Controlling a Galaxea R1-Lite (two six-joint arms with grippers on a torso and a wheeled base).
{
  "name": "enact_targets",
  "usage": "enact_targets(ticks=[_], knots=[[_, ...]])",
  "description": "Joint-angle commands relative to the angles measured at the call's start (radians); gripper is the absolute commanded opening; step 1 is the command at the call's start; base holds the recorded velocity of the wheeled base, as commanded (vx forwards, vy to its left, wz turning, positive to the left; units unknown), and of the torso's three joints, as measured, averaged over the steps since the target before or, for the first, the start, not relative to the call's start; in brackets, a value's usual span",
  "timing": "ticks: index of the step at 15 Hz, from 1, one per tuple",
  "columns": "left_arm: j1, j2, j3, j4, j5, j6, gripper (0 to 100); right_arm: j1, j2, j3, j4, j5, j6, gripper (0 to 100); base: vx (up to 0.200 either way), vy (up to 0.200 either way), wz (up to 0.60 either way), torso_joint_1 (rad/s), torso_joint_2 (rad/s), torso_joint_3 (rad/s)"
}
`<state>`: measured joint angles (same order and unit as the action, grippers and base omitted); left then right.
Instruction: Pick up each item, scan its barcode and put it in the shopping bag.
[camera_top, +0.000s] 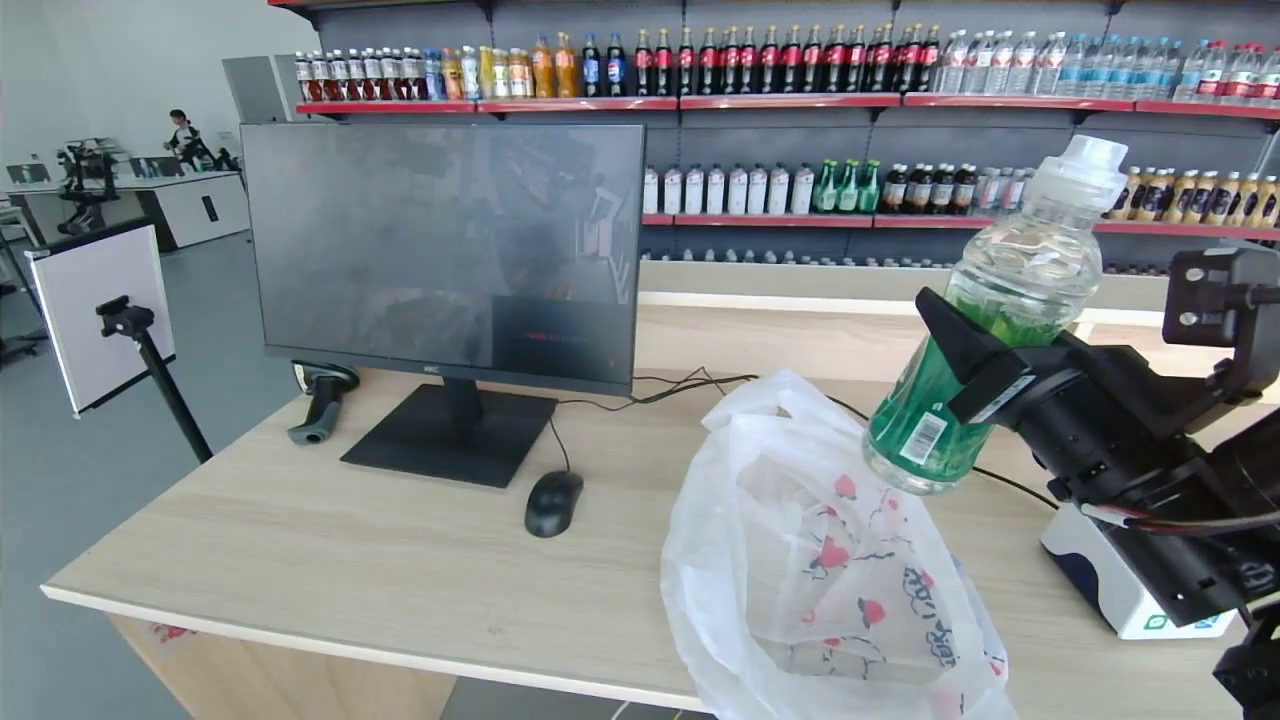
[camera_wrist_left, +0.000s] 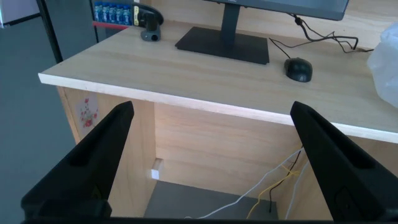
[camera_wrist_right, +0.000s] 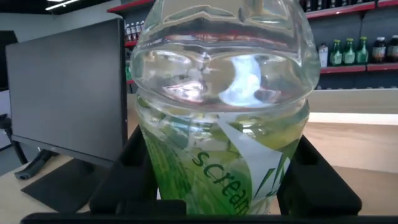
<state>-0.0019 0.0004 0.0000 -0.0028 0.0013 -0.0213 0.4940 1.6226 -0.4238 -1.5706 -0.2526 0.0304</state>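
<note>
Holding the bottle (camera_top: 985, 330) in the air, my right tool (camera_top: 975, 365) is pinching it around the green label. The cap is tilted toward one o'clock and the barcode is turned to the near side. So I judge the picking up of this item as done. Whether the barcode is already scanned I cannot tell. The white box (camera_top: 1110, 580), which I take for the scanner, stands on the bench (camera_top: 300, 560) at about five o'clock from the bottle, near but apart. The shopping bag (camera_top: 800, 560) lies open at seven o'clock from the bottle, so putting the bottle in is still left. Whether something is already inside the bag I cannot tell. My left tool (camera_wrist_left: 211, 109) is spread and holds nothing, low before the bench's near edge.
</note>
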Motion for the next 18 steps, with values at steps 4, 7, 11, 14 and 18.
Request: enact_targets(ticks=[4,7,11,14,18], knots=[[0.000,0.000,0.000,0.000,0.000,0.000,100,0.041,0.033,0.013,0.000,0.001,0.003,0,0.000,0.000,0.00,0.000,0.00,0.000],[0.000,0.000,0.000,0.000,0.000,0.000,100,0.090,0.152,0.017,0.000,0.004,-0.017,0,0.000,0.000,0.00,0.000,0.00,0.000],[0.000,0.000,0.000,0.000,0.000,0.000,100,0.109,0.289,-0.058,0.000,0.015,-0.020,0,0.000,0.000,0.00,0.000,0.00,0.000],[0.000,0.000,0.000,0.000,0.000,0.000,100,0.116,0.335,-0.075,0.000,0.021,-0.015,0,0.000,0.000,0.00,0.000,0.00,0.000],[0.000,0.000,0.000,0.000,0.000,0.000,100,0.115,0.375,-0.105,0.000,0.021,0.005,0,0.000,0.000,0.00,0.000,0.00,0.000]])
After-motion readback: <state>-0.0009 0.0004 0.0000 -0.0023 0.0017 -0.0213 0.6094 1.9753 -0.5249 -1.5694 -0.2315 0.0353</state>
